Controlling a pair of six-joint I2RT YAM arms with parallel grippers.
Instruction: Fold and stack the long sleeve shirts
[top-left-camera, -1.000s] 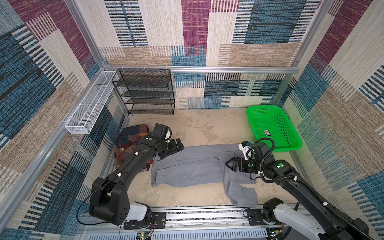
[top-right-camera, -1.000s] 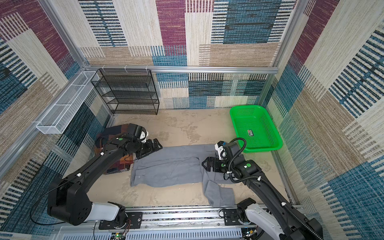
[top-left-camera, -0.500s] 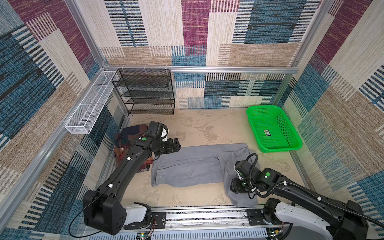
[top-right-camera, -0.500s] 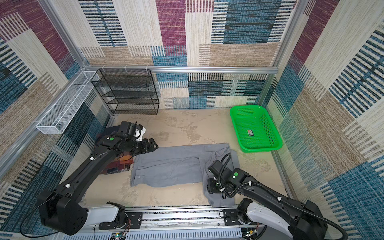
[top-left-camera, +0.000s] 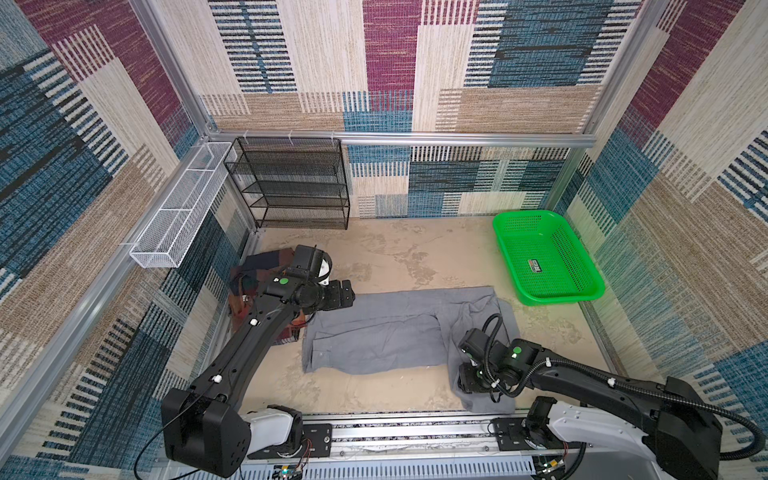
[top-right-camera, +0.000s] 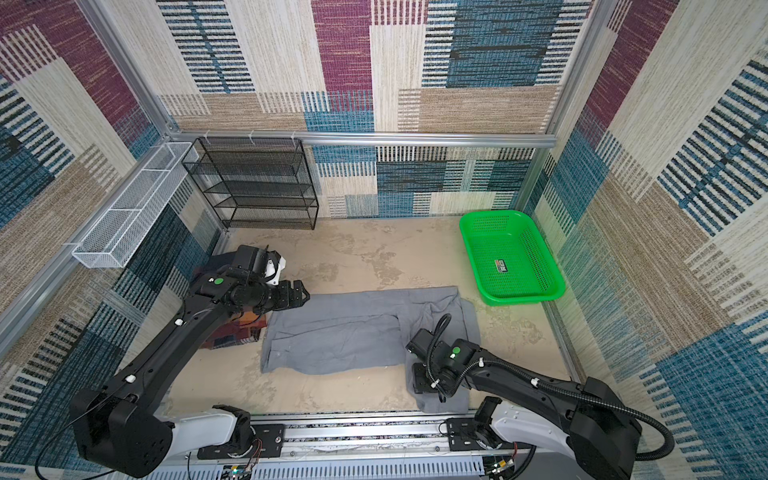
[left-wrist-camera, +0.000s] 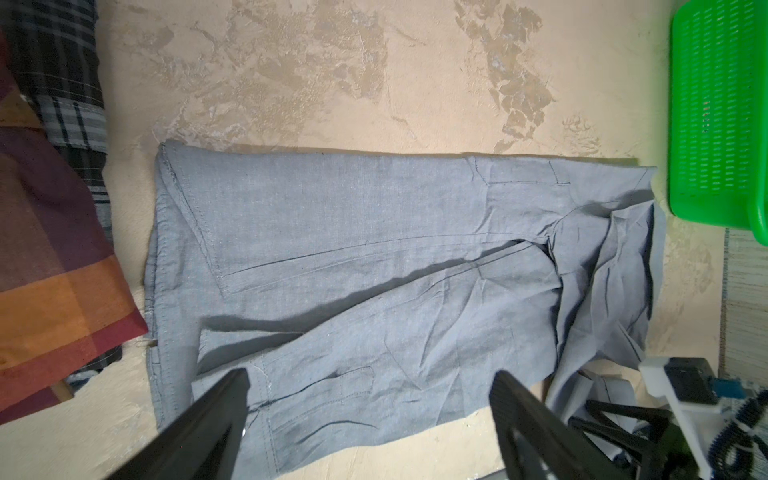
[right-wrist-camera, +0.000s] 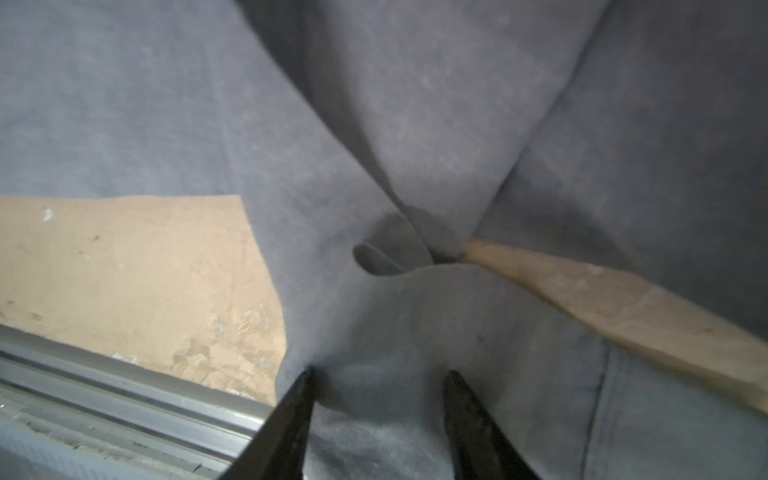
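The plain gray long sleeve shirt lies flat mid-table, one sleeve trailing toward the front rail. My right gripper points down onto that sleeve, its jaws narrowed but still apart, astride a ridge of gray cloth. My left gripper hovers wide open and empty over the shirt's far-left corner. The plaid shirt lies crumpled at the left, partly hidden under the left arm.
A green mesh basket stands at the back right, close to the gray shirt's corner. A black wire rack stands at the back left, with a white wire tray on the left wall. The metal rail edges the front.
My right gripper has dropped from the shirt's right side to the sleeve by the front rail, and its jaws have narrowed. The left gripper has drawn back a little, still open.
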